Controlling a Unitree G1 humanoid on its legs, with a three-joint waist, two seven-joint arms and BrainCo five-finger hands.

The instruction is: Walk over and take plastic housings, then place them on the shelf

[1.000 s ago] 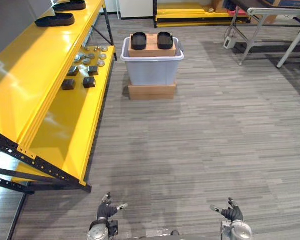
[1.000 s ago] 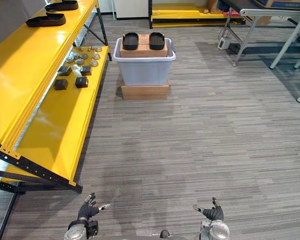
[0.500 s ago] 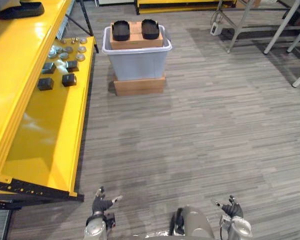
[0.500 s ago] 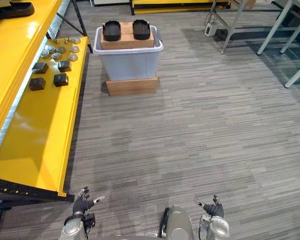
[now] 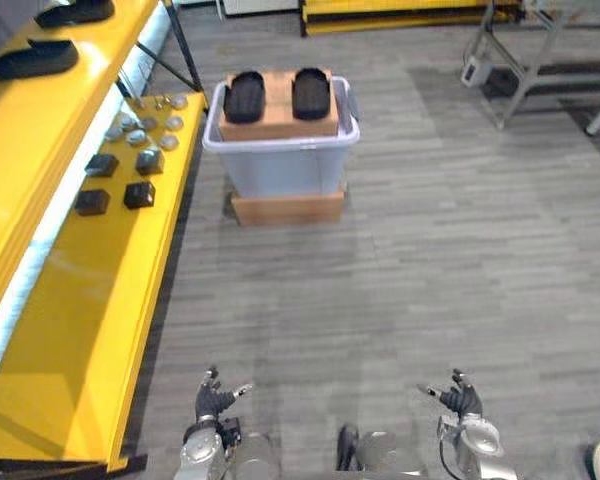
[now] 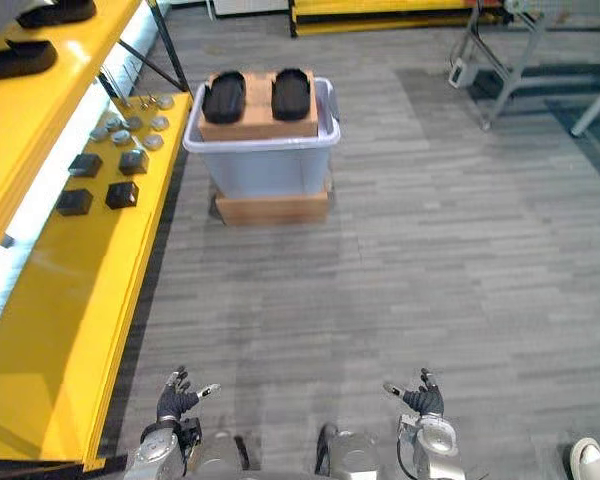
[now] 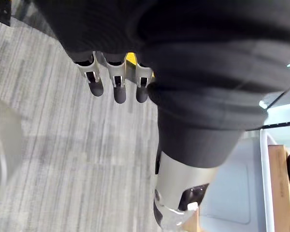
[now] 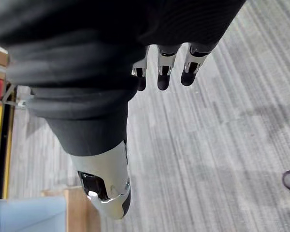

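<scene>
Head views: two black housings (image 5: 244, 96) lie side by side on a cardboard box (image 5: 278, 118) inside a grey bin (image 5: 280, 170). The bin stands on a flat carton (image 5: 287, 208) on the floor (image 5: 430, 260), well ahead of both hands. The yellow shelf (image 5: 70, 300) runs along the left. Its upper level bears two shelved housings (image 5: 30, 60); its lower level bears dark blocks (image 5: 92, 202) and metal discs (image 5: 145, 122). The left hand (image 5: 212, 400) and right hand (image 5: 460, 400) hang low over the floor, well apart, each empty with fingers loosely spread and thumb out. Wrist views: each hand's fingers (image 7: 117, 84) extend straight above the floor, touching nothing.
</scene>
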